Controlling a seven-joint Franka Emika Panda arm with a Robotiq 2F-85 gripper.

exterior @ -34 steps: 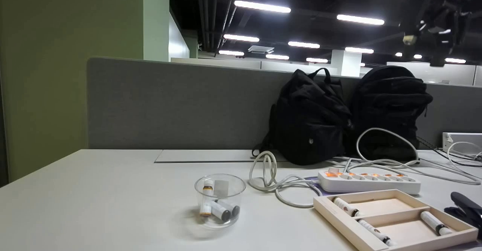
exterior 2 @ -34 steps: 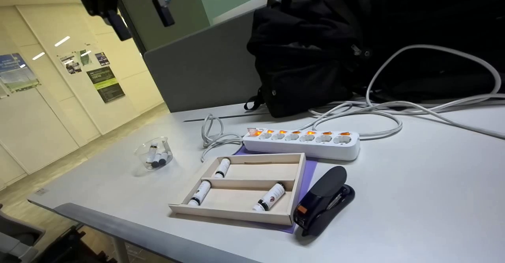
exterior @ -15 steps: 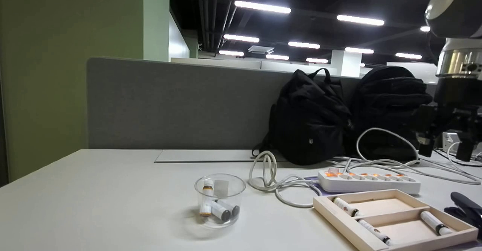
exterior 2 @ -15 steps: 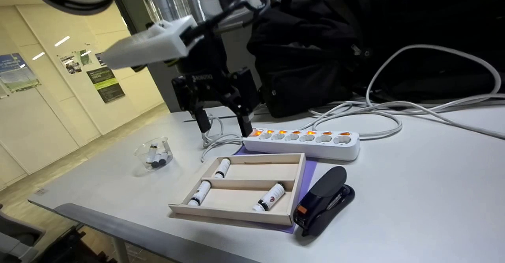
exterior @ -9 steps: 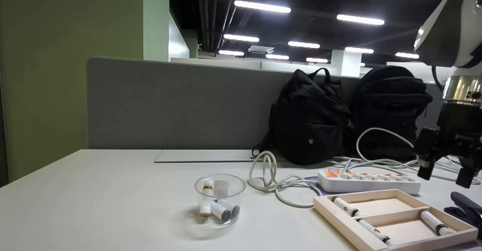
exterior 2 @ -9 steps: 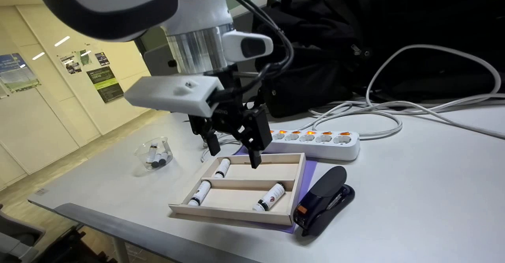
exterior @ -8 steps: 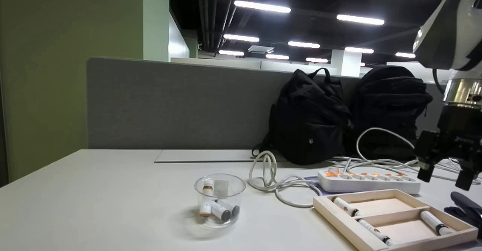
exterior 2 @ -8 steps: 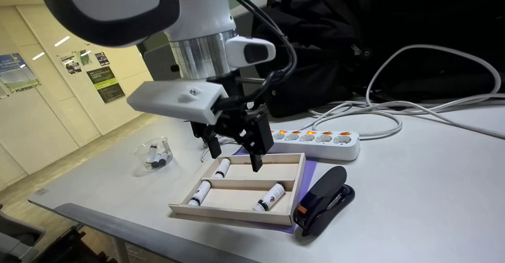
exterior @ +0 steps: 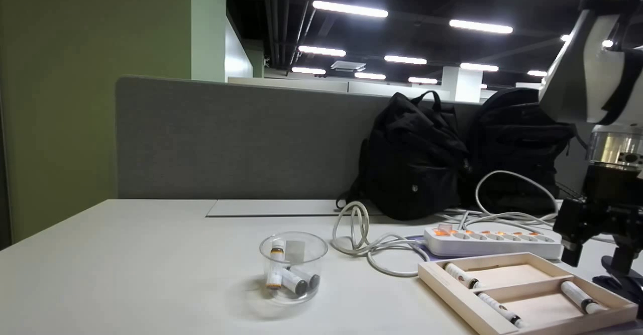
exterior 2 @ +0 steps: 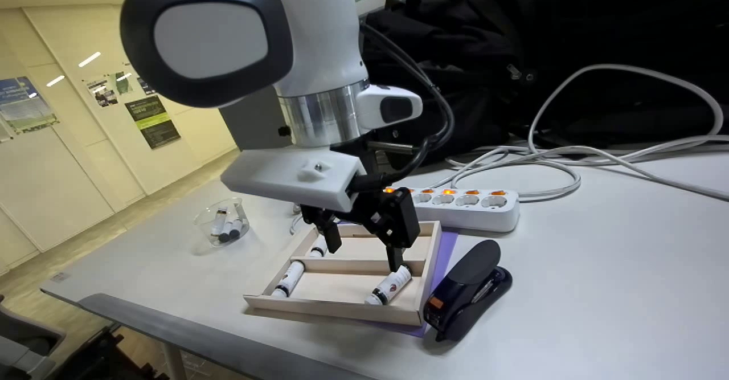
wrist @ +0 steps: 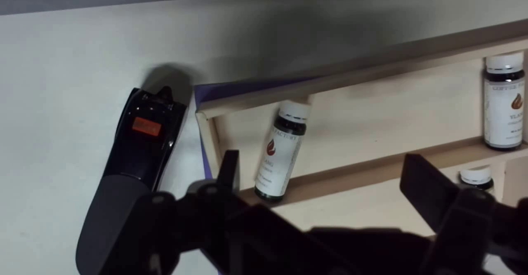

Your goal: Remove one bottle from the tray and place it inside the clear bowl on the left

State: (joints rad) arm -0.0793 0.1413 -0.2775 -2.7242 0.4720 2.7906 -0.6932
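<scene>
Wrist view: pincer (wrist: 320, 163) spread, bottle (wrist: 281, 151) showing in the gap, nearer one side; print readable only here. Bottle lies in the tray (wrist: 371, 122), at the end by the stapler (wrist: 136, 151). In an exterior view: pincer's over the tray, contact with bottle can't tell; it hides part of the power strip (exterior 2: 461, 216). Posters (exterior 2: 152, 121) in back. In an exterior view: bowl (exterior: 318, 267) well apart, three bottles (exterior: 275, 267) inside; cable (exterior: 361, 250) between bowl and tray. White table (exterior: 150, 274); backpacks (exterior: 417, 159), partition (exterior: 241, 139) behind; ceiling lights (exterior: 350, 8) on.
</scene>
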